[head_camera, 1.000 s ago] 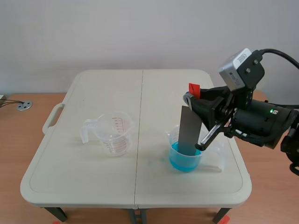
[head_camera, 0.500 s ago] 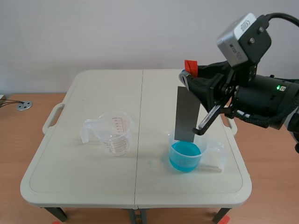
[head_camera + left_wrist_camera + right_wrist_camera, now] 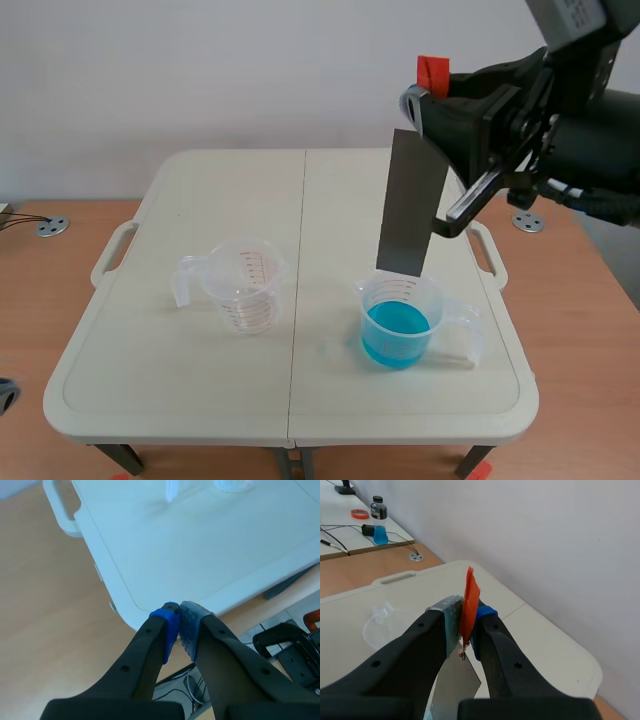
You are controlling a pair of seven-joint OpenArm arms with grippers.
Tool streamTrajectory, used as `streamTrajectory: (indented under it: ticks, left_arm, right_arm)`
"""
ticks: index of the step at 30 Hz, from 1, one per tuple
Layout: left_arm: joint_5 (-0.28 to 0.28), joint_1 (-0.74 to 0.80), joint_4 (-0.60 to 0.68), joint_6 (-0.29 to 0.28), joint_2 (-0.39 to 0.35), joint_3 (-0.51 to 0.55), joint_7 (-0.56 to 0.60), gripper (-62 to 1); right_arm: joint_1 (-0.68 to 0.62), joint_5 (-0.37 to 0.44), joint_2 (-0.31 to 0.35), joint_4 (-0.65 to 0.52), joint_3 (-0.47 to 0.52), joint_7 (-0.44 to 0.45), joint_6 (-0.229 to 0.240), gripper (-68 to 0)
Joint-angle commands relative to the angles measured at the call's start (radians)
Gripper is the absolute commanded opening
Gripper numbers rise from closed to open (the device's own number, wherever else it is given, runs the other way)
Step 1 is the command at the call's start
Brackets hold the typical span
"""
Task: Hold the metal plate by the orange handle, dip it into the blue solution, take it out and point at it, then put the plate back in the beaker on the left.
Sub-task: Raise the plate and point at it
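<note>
Clamped tight, my right claw (image 3: 428, 98) is raised well above the tabletop (image 3: 190, 385), with the orange handle (image 3: 433, 72) pinched between its two pads; in my right wrist view the same claw (image 3: 468, 626) has that handle (image 3: 469, 599) standing up from between the fingers, with no gap on either side. From the handle the metal plate (image 3: 411, 205) hangs down, grey and nearly upright, leaning a little; its lower edge sits just above the rim of the right-hand beaker (image 3: 450, 318), clear of the blue solution (image 3: 397, 334) that fills the beaker's lower part; whether the edge brushes the rim I cannot tell. In my right wrist view the plate (image 3: 454, 681) drops away beneath the fingers.

On the left half of the tabletop stands the empty beaker (image 3: 245, 288), clear plastic with red markings and its handle turned to the left; it is well apart from the right-hand one.

My left claw (image 3: 179, 622) is closed with nothing in it, its blue pads (image 3: 169, 625) pressed together; it hangs low, off the rounded corner of the tabletop (image 3: 165, 565), over the wooden desk (image 3: 45, 620).
</note>
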State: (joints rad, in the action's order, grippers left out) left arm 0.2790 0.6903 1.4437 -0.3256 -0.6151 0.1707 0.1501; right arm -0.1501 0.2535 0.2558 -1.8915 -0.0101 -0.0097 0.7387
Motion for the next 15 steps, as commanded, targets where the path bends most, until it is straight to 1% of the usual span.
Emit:
streamTrajectory:
  ticks: [1, 4, 7, 11, 13, 15]
  left_arm:
    - [-0.012, -0.027, 0.010, -0.002, -0.001, -0.002, 0.013, -58.8]
    - [-0.034, -0.083, 0.010, -0.003, -0.001, -0.002, 0.008, -58.8]
    - [-0.038, -0.149, 0.010, -0.011, -0.001, -0.004, -0.008, -58.8]
    - [-0.047, -0.240, 0.010, -0.048, -0.009, -0.027, -0.020, -58.8]
    - [-0.060, -0.285, 0.010, -0.080, -0.020, -0.056, -0.020, -58.8]
    - [-0.083, -0.334, 0.010, -0.097, -0.019, -0.091, -0.021, -58.8]
  right_arm:
    - [0.011, 0.036, 0.007, -0.033, 0.012, 0.002, 0.007, -66.2]
    - [0.011, 0.075, 0.007, -0.063, 0.022, -0.037, 0.007, -66.2]
    - [0.012, 0.110, 0.007, -0.092, 0.032, -0.070, 0.007, -66.2]
    - [0.012, 0.160, 0.007, -0.129, 0.047, -0.114, 0.007, -66.2]
    - [0.012, 0.181, 0.007, -0.149, 0.056, -0.137, 0.007, -66.2]
    - [0.012, 0.205, 0.007, -0.167, 0.063, -0.158, 0.007, -66.2]
